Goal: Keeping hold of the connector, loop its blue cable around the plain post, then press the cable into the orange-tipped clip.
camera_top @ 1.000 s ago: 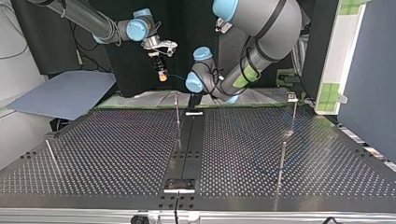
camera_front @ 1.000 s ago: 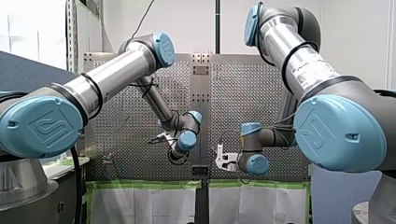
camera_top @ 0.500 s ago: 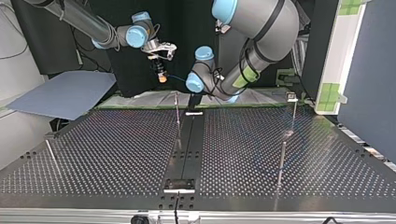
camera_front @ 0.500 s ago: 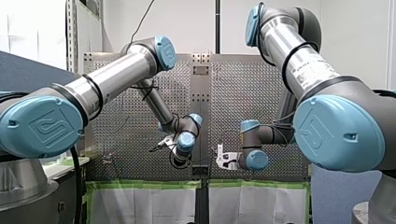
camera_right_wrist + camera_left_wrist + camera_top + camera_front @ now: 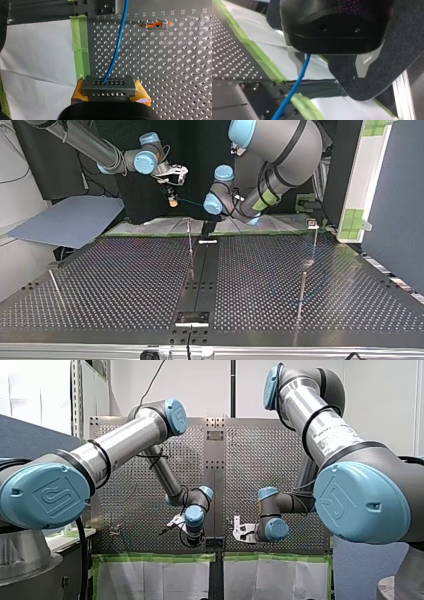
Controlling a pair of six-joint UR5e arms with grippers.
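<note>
Right pincer [image 5: 110, 93] clenched on the connector [image 5: 109, 85]. Left pincer [image 5: 330, 71] released, with the blue cable [image 5: 117, 47] between its fingers [image 5: 297, 61]. Looping not yet begun. Next move likely requires shifting the left pincer without loosening the right one's grasp.

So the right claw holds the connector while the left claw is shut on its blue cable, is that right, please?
Not quite: the left claw is open, as the left wrist view shows; the cable only passes beside one finger. The right claw does hold the connector.
</note>
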